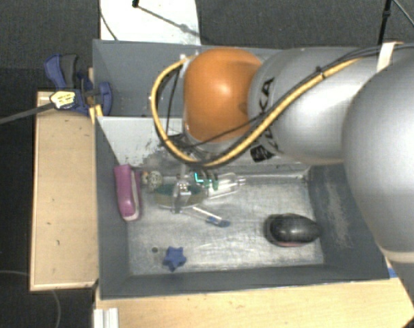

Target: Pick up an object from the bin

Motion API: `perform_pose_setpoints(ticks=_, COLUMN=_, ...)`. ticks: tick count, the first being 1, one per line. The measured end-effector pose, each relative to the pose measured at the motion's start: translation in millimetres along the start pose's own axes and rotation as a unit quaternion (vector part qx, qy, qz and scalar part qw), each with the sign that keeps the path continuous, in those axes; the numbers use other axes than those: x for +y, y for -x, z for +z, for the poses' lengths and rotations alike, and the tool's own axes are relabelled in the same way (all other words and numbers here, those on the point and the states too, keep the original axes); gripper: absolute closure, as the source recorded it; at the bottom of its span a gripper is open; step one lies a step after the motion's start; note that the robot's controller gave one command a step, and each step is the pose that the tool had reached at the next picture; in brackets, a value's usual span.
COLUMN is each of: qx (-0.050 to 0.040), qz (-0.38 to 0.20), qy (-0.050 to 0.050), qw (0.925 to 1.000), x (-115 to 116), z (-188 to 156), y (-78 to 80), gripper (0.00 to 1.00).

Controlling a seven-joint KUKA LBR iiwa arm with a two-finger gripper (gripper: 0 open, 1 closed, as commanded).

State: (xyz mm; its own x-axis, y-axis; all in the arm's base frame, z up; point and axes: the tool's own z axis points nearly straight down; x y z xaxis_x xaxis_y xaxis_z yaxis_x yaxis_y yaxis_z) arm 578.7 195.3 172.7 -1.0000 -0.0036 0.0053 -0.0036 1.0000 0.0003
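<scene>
Gripper (182, 195) hangs low in the far-left part of the grey bin (261, 279), under the arm's orange cover. From this angle I cannot tell whether it is apart or together, and nothing can be seen clamped in it.

The closest thing is a clear plastic piece (226, 183), touching or just beside the gripper on its right, with its long axis running left to right. Just on the near side lies a thin white stick with a blue end (211, 216), slanting from far-left to near-right. I judge one of these two to be the likely pick, the clear piece being the nearer. Taking it would mean closing across its short, near-far width.

The bin also holds:
- A pink oblong thing (126, 191) by the left wall, lengthwise near to far.
- A small blue star-like piece (173, 257) in the near-left corner.
- A black computer mouse (292, 229), well apart to the right.
</scene>
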Motion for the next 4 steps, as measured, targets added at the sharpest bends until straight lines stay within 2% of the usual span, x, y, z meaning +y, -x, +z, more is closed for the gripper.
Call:
perform_pose_setpoints(ticks=1, qx=-0.006, qz=-0.061, qy=0.001, qw=0.9981, x=-70.0, z=102.3, y=5.5, gripper=0.0)
perform_pose_setpoints(ticks=2, qx=-0.006, qz=-0.021, qy=0.002, qw=0.9997, x=-20.9, z=70.5, y=-4.3, gripper=0.0)
perform_pose_setpoints(ticks=3, qx=-0.003, qz=0.048, qy=0.0, qw=0.9988, x=-73.7, z=72.4, y=-11.6, gripper=0.0)
perform_pose_setpoints(ticks=4, qx=-0.0037, qz=0.103, qy=0.001, qw=0.9947, x=-38.7, z=101.4, y=-15.1, gripper=0.0)
